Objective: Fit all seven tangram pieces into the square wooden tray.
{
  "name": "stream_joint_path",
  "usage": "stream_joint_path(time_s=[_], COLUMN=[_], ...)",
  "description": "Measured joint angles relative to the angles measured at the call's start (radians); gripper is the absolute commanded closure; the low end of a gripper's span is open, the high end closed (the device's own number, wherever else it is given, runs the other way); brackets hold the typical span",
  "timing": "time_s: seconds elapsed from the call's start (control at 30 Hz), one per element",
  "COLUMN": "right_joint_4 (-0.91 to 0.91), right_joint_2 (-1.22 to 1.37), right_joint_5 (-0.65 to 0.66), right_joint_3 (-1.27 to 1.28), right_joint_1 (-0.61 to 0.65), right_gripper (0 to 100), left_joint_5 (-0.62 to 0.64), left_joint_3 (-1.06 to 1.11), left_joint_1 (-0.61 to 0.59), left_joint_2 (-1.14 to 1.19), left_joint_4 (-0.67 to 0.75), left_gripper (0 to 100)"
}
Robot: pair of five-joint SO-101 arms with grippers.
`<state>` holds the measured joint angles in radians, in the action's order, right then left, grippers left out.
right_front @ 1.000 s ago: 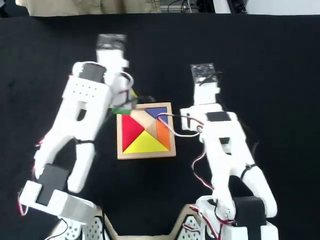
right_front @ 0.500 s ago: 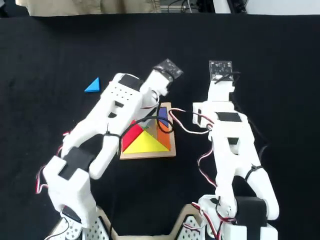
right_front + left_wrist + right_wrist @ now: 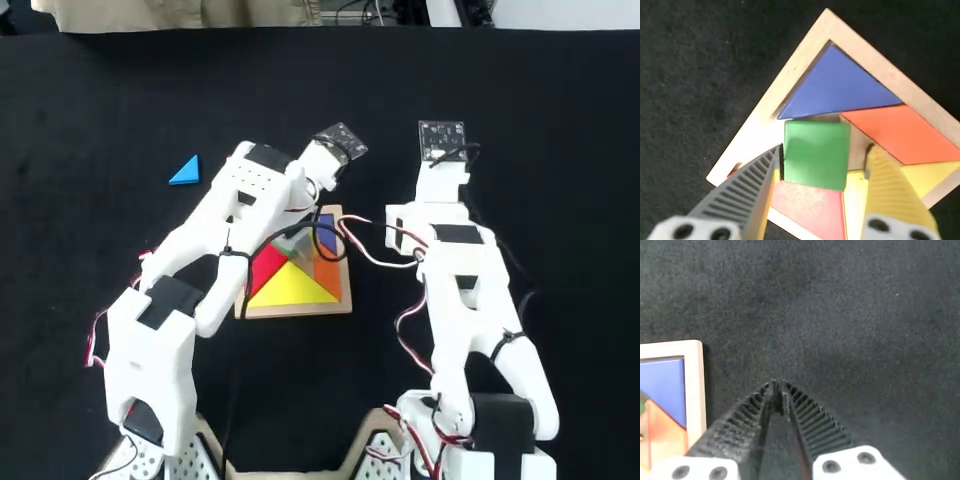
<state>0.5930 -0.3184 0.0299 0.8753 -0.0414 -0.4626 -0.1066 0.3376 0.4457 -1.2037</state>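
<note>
Change: a second ago the left arm (image 3: pixel 225 225) sits out left of the wooden tray (image 3: pixel 805 47) with something green at its tip. Half a second ago it is already swung in over the tray, and now it is nearly the same, elbow a bit lower. That swing uncovers a small light-blue triangle (image 3: pixel 185 171), lying alone on the worktop (image 3: pixel 520 90) well away from the tray. The right arm (image 3: pixel 460 270) backs off slightly, then holds.

Now: the green square (image 3: pixel 815 155) is over the centre pocket, between the blue triangle (image 3: pixel 837 85), the orange piece (image 3: pixel 900 132), the yellow triangle (image 3: pixel 292 288) and the red triangle (image 3: pixel 260 265). The left pincer (image 3: pixel 825 149) straddles it and looks released: one finger touches an edge, the other stands just off with bare wood showing between. The right pincer (image 3: pixel 777 387) is clenched on nothing, over bare worktop just beside the tray.

Meaning: the square is probably delivered or about to seat. The light-blue triangle is still to be fetched, so the task is not finished.

Hard to tell:
- Whether the square is flat in its pocket or riding on the blue triangle's edge; it sits a little skewed.
- In the high view the left arm covers the tray's upper left corner.
- Only six pieces can be counted; the seventh can't be made out
</note>
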Motion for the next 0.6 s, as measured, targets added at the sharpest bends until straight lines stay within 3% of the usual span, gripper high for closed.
stream_joint_path(time_s=[0.27,0.6], right_joint_4=[0.000,0.000], right_joint_2=[0.000,0.000], right_joint_5=[0.000,0.000], right_joint_3=[0.000,0.000], right_joint_1=[0.000,0.000], right_gripper=[98.6,98.6], left_joint_5=[0.000,0.000], left_joint_3=[-0.002,-0.124], left_joint_1=[-0.014,-0.203], left_joint_2=[0.002,0.008], left_joint_4=[0.000,-0.020], left_gripper=[71,71])
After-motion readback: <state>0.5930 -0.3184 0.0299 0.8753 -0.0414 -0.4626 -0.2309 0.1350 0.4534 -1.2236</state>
